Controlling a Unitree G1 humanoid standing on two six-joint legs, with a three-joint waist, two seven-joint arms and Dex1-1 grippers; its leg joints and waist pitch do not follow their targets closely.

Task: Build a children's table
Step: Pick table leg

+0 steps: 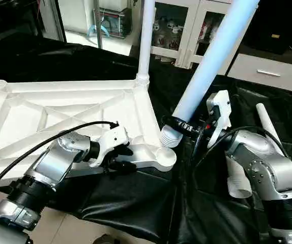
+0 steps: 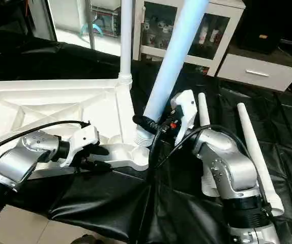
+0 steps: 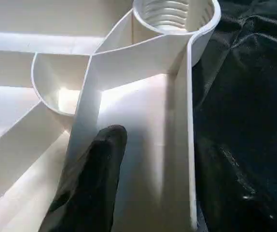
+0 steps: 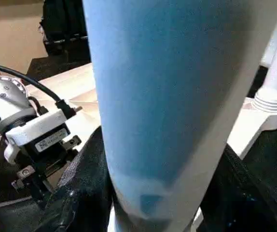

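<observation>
The white tabletop [image 1: 59,109] lies upside down on the black-draped work table, ribs up. One white leg [image 1: 147,35] stands upright in its far right corner socket. My right gripper [image 1: 179,126] is shut on a second leg [image 1: 212,61], which leans to the right, its threaded end [image 1: 170,136] just above and beside the near right socket [image 1: 164,157]. My left gripper [image 1: 119,157] clamps the tabletop's near rim a little left of that socket, one black finger [image 3: 92,183] lying inside the rim. Two more legs [image 2: 255,152] [image 2: 203,117] lie on the drape to the right.
The black drape [image 1: 136,203] hangs over the work table's front edge, with light floor [image 1: 69,229] below. White cabinets with glass doors [image 1: 186,30] stand behind the table. My left arm's black cable [image 1: 44,140] arcs over the tabletop.
</observation>
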